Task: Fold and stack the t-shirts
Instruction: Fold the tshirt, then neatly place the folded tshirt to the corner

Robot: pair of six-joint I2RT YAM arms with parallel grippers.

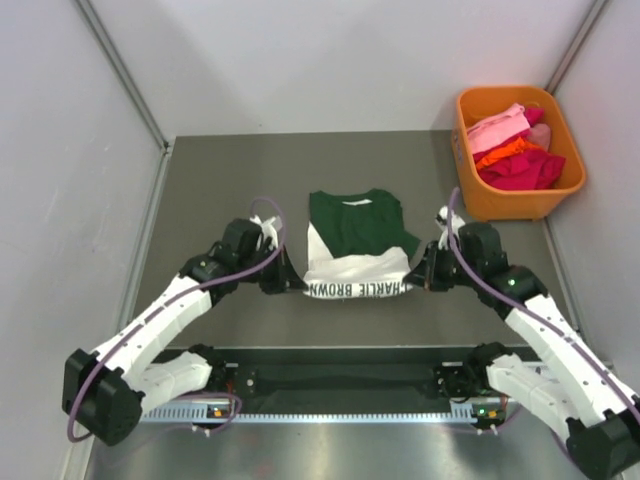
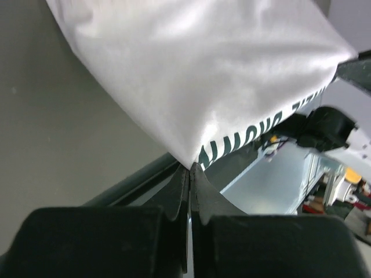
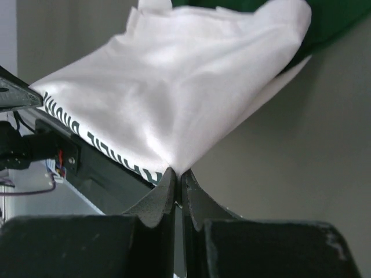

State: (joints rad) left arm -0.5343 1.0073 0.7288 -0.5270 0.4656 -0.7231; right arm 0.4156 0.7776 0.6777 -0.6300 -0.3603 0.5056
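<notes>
A cream-white and dark green t-shirt (image 1: 355, 272) with dark lettering along its near edge is held lifted over the table. Its dark green part lies beyond, partly under the white cloth. My left gripper (image 1: 292, 284) is shut on the shirt's near left corner; in the left wrist view (image 2: 191, 168) the cloth (image 2: 208, 75) fans out from the shut tips. My right gripper (image 1: 417, 280) is shut on the near right corner, and the right wrist view (image 3: 177, 172) shows the white cloth (image 3: 174, 98) rising from the tips, with green cloth (image 3: 330, 23) behind.
An orange bin (image 1: 520, 190) with pink, red and orange clothes stands at the back right. Grey walls close in the grey table (image 1: 220, 190) at left, back and right. A metal rail (image 1: 340, 410) with the arm bases runs along the near edge.
</notes>
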